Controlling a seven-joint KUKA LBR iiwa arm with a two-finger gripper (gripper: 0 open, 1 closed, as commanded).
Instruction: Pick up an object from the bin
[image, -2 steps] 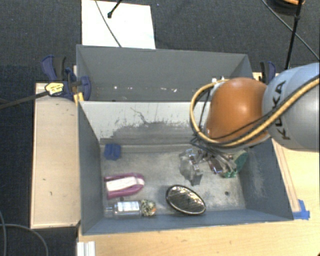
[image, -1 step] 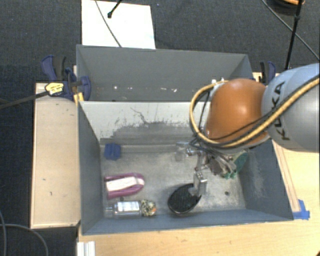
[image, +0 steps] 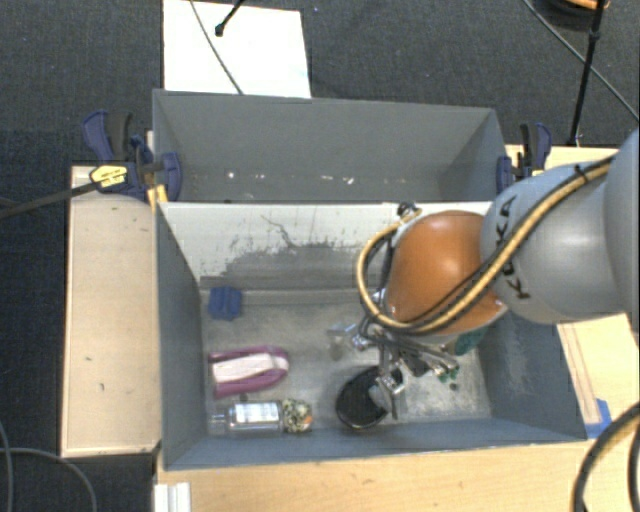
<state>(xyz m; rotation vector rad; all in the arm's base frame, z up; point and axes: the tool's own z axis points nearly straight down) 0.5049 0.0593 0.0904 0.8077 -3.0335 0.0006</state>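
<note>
My gripper (image: 388, 388) hangs below the orange cover, low in the bin's front middle. Its fingers reach down onto the right rim of a round black disc-like thing (image: 354, 404) lying on the floor near the front wall. A green-and-dark thing (image: 450, 368) lies just right of the gripper, partly hidden by the arm. A small grey metal piece (image: 345, 340) sits just to the gripper's upper left.
At the front left lie a pink and white oblong thing (image: 248, 369) and, below it, a clear small bottle (image: 262, 415) with a dark speckled end. A small blue piece (image: 225, 303) rests against the left wall farther back.
</note>
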